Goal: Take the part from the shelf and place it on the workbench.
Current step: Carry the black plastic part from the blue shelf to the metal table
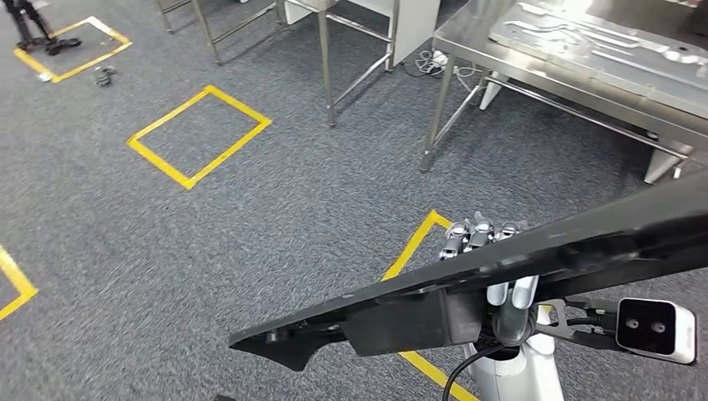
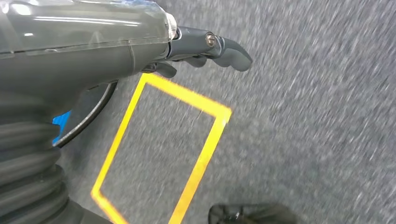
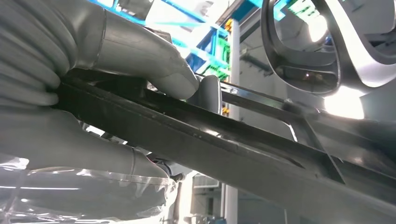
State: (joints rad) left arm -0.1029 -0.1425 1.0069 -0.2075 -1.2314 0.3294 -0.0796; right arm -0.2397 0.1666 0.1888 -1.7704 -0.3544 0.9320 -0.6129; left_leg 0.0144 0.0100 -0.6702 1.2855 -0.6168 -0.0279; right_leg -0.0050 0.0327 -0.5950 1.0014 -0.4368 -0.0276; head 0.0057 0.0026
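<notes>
A long, flat black part (image 1: pixel 501 276) slants across the lower right of the head view, from low on the left up to the right edge. My right hand (image 1: pixel 488 251) grips it near the middle, fingers curled over its far edge. In the right wrist view my right hand (image 3: pixel 112 60) presses its thumb on the part's (image 3: pixel 219 144) upper face. The steel workbench (image 1: pixel 467 38) stands ahead at the upper right, some way beyond the part. My left hand (image 2: pixel 205 46) hangs over the grey carpet and holds nothing.
A shaped metal plate (image 1: pixel 601 42) lies on the workbench. Steel table frames (image 1: pixel 330 58) stand on the carpet to the workbench's left. Yellow tape squares mark the floor (image 1: pixel 200 134), and one corner (image 1: pixel 422 234) lies just under my right hand.
</notes>
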